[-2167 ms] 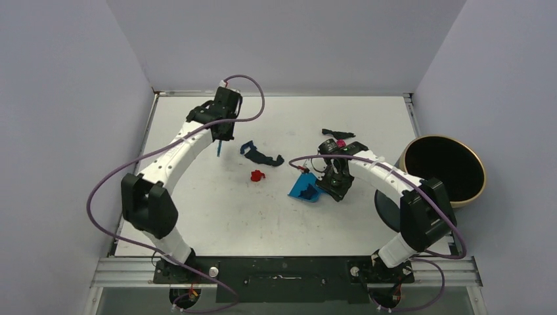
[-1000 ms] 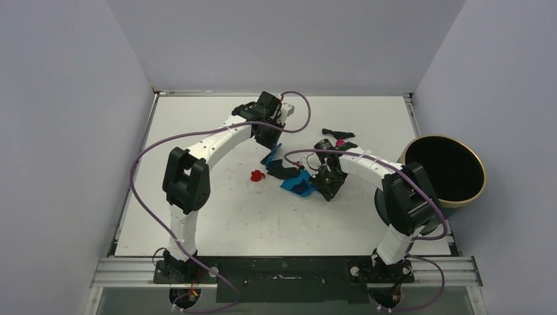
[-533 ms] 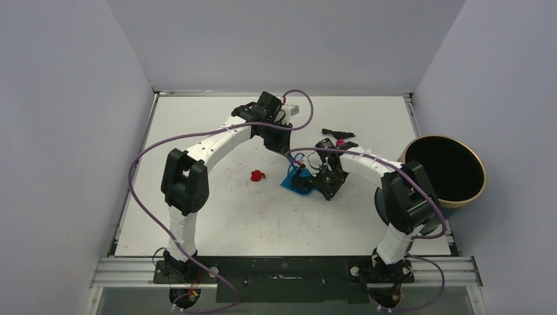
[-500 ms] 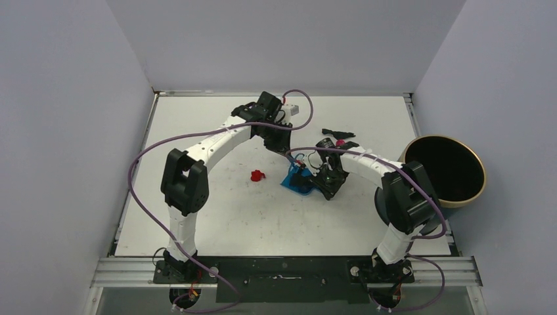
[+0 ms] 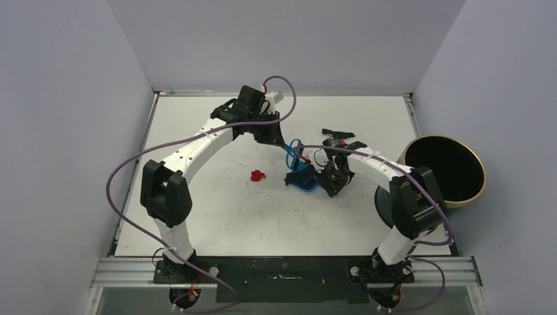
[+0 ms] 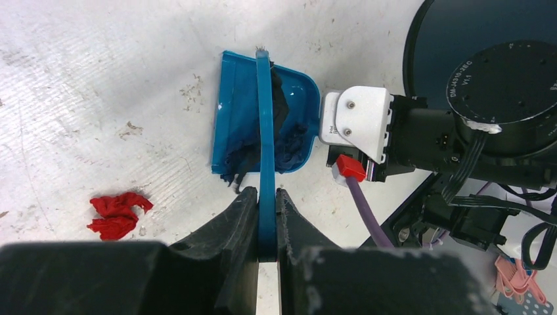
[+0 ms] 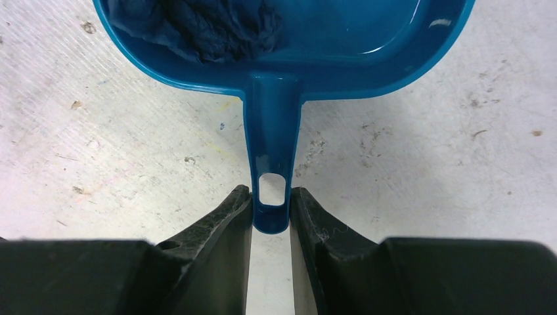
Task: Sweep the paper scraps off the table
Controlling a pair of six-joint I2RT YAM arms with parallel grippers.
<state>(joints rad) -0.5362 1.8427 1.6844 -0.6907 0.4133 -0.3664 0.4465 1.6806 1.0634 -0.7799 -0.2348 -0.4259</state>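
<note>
White scuffed surface (image 5: 217,216), grey walls. Left gripper (image 6: 266,200) clamped on blue brush (image 6: 264,118) handle, brush over dustpan (image 7: 368,59). Right gripper (image 7: 270,197) clamped on dustpan handle. Dustpan holds dark blue scrap (image 7: 197,26); red scrap (image 5: 257,175) on surface just left; black and pink scraps (image 5: 336,134) behind right arm (image 5: 381,167).

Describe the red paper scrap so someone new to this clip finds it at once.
Start at the white table, near its middle, and find the blue dustpan. Left of the pan, apart from it, the red scrap lies on bare tabletop. It is the only bright red crumpled bit; the dark blue scrap sits inside the pan.
</note>
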